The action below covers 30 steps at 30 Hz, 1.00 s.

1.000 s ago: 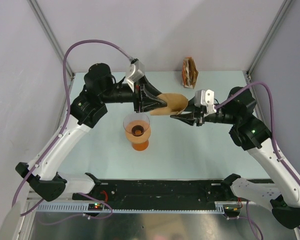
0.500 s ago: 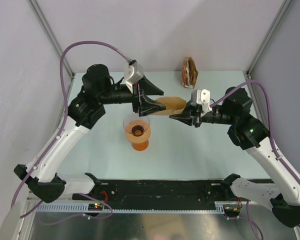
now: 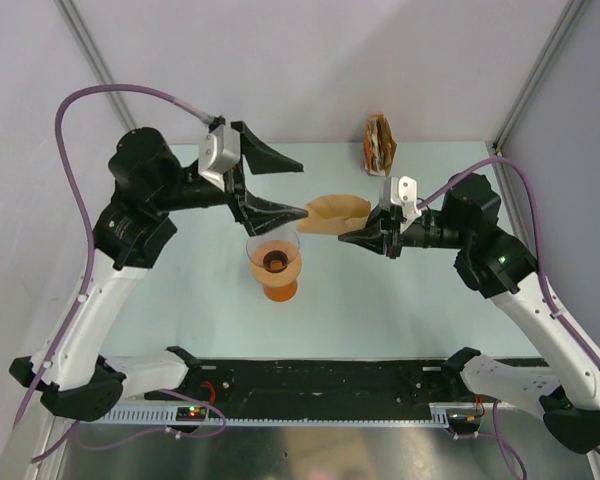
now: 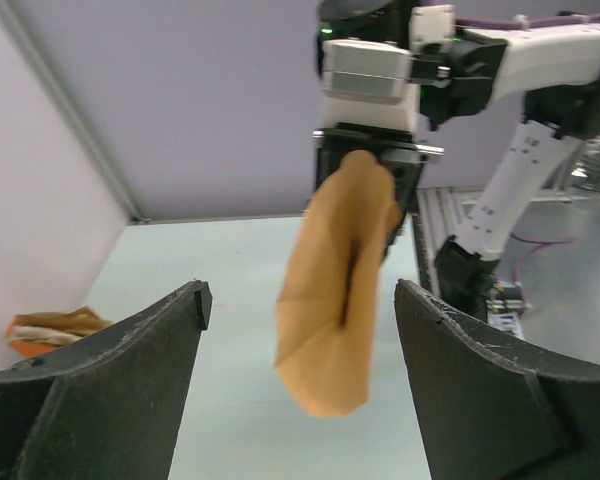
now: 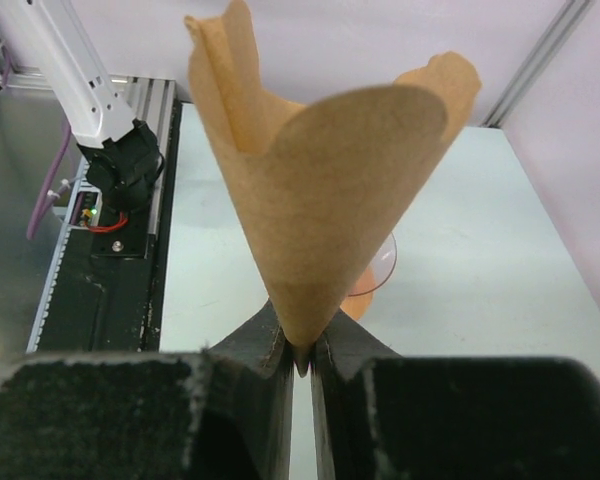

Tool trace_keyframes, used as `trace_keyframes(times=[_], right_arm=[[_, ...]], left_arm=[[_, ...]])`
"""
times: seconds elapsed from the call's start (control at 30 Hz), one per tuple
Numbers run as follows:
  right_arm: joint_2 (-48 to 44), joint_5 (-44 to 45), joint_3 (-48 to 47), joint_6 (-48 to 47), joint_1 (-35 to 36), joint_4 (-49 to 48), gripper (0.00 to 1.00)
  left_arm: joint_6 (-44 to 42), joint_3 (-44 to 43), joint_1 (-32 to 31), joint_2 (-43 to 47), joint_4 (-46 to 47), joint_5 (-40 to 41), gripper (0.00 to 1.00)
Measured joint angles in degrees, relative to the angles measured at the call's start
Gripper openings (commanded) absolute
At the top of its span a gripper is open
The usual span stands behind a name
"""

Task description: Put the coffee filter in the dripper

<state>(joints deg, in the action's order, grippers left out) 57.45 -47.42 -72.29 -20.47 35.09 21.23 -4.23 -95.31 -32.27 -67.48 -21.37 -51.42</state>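
The left pincer [image 3: 305, 189] gapes wide and empty. Just below it in the top view, the dripper [image 3: 274, 260] stands on the tabletop [image 3: 430, 300]. The coffee filter [image 3: 340, 213] hangs in the air, outside the dripper, its open mouth facing the left pincer. The right pincer [image 3: 346, 237] is clamped narrowly on its pointed tip.

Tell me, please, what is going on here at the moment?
The right gripper pinches the coffee filter by its pointed tip, holding it in the air as an open cone. The left gripper is wide open back from the filter's mouth, not gripping it. The dripper stands on the table nearby, with no filter in it yet.
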Motion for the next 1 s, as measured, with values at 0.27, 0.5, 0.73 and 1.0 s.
trace_keyframes(times=[0.27,0.5,0.73,1.0], right_arm=[[1.0,-2.6,-0.6,2.1,0.2,0.9,0.13],[1.0,-3.4,-0.8,2.2,1.4,1.7,0.11],[1.6,-3.3,-1.6,1.2,2.1,3.2,0.11],[3.3,-2.6,-2.4,1.0,2.6,4.0,0.13]], left_arm=[[-0.8,-0.1,-7.2,-2.2,-2.6,0.2,0.95],[-1.9,-0.1,-10.5,-4.8,-4.4,3.7,0.99],[-2.5,-0.1,-12.3,-5.4,-5.4,5.2,0.80],[-2.9,-0.1,-12.7,-6.8,-6.2,4.4,0.29]])
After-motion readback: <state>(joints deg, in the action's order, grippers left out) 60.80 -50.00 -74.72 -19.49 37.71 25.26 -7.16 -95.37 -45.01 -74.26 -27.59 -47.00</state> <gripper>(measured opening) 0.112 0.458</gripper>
